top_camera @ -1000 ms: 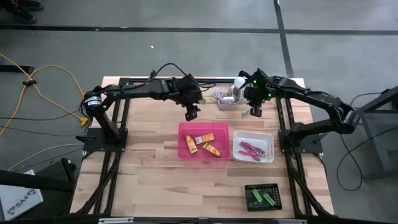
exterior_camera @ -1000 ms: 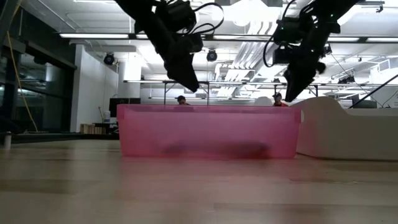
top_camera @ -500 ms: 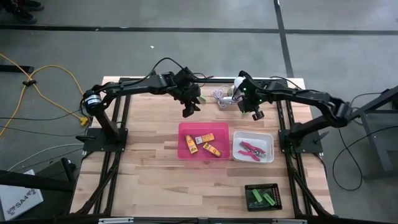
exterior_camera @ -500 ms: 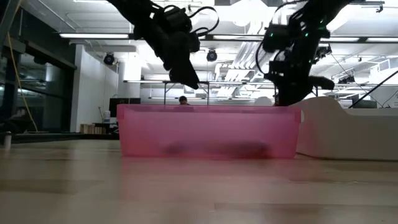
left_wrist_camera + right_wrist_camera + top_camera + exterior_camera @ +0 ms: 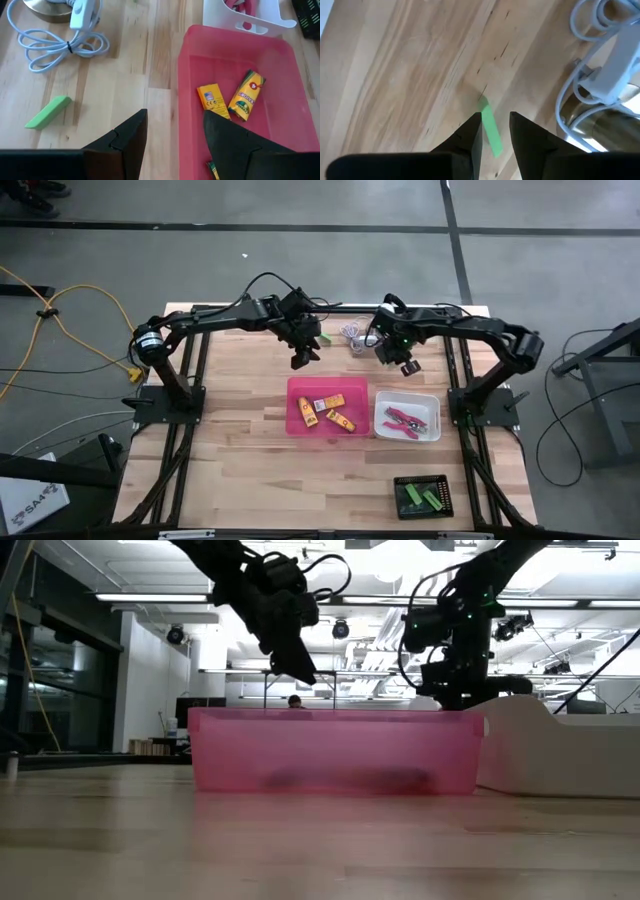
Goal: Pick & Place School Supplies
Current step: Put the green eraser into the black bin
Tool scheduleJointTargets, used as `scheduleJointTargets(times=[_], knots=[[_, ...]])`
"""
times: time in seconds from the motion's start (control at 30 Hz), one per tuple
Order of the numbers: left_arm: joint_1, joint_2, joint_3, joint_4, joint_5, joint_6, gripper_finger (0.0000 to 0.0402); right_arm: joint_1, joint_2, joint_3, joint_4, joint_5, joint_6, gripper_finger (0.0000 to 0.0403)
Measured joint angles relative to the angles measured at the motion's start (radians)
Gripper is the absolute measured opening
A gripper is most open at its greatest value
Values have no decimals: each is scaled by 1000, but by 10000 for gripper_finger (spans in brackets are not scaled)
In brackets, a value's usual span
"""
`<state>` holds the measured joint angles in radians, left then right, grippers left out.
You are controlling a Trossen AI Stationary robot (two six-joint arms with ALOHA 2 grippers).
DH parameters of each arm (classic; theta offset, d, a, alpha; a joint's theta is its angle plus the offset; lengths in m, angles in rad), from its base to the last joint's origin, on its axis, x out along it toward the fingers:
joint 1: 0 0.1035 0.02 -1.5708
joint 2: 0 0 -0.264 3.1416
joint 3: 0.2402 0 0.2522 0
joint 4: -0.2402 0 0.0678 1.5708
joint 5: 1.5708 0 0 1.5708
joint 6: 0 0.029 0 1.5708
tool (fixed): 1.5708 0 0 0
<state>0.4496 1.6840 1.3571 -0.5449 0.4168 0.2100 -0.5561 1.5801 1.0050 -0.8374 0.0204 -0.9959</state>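
Green stick (image 5: 490, 127) on bare wood beside grey cord (image 5: 590, 75), lengthwise between parted right gripper (image 5: 495, 131) fingers; left gripper (image 5: 172, 135) parted, farther.

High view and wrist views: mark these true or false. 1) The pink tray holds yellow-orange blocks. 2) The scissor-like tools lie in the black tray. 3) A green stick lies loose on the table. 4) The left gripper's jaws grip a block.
1) True: the pink tray holds yellow-orange blocks.
2) False: the scissor-like tools lie in the white tray; the black tray holds green sticks.
3) True: a green stick lies on the table.
4) False: the left gripper is open and empty.
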Motion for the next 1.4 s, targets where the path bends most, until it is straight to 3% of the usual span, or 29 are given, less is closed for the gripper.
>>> scheduleJointTargets(times=[0.37, 0.57, 0.87, 1.23, 1.4], knots=[[0, 0, 0, -9, 5, 1, 187, 4, 23, 0, -11, 43, -48, 87], [0, 0, 0, -9, 5, 2, 187, 29, 23, 0, -10, 110, 58, 87], [-3, 0, 0, -10, 27, -11, 187, 54, 23, 0, -13, 113, 34, 87], [-3, 0, 0, -9, 86, -8, 187, 55, 23, 0, -34, 112, 130, 88], [-3, 0, 0, -9, 86, -8, 187, 38, 23, 0, -41, 112, 129, 111]])
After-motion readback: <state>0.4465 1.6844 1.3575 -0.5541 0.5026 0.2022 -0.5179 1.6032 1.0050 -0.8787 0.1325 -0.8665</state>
